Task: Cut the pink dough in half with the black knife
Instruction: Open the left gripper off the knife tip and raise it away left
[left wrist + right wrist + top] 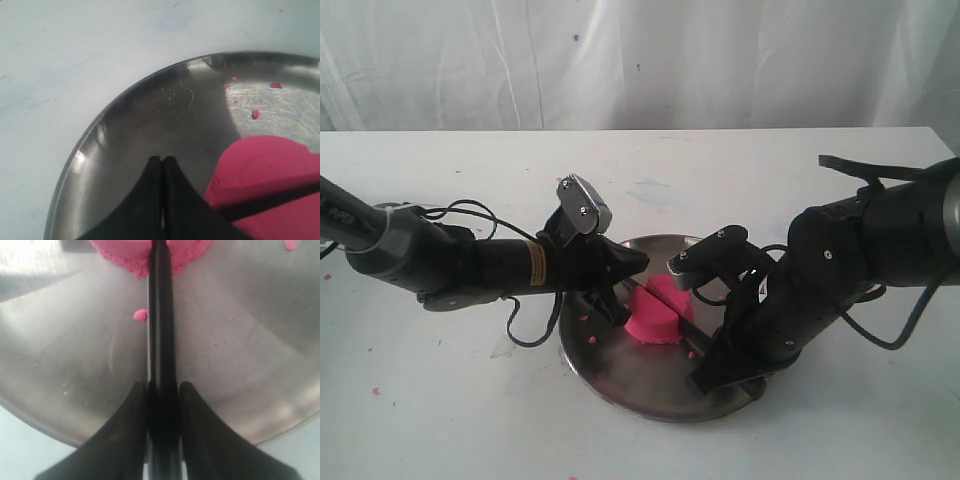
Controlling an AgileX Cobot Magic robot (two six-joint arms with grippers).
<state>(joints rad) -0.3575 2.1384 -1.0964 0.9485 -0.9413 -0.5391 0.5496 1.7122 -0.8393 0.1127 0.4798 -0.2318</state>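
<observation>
The pink dough [658, 314] lies in the middle of a steel plate [620, 385], with a dark slit running across its top. The black knife [692, 334] sits in that slit, its blade passing through the dough [125, 251]. My right gripper [712, 362] is shut on the knife's handle [161, 330] over the near right part of the plate. My left gripper [618, 308] is shut on nothing, its tips [163, 159] low over the plate just left of the dough [265, 170]. The knife [272, 199] shows as a dark band across the dough.
Tiny pink crumbs [255, 113] lie scattered on the plate [90, 145], one beside the blade [140, 315]. The plate stands on a white table [440, 420] with a white curtain [640, 60] behind. Cables trail from both arms.
</observation>
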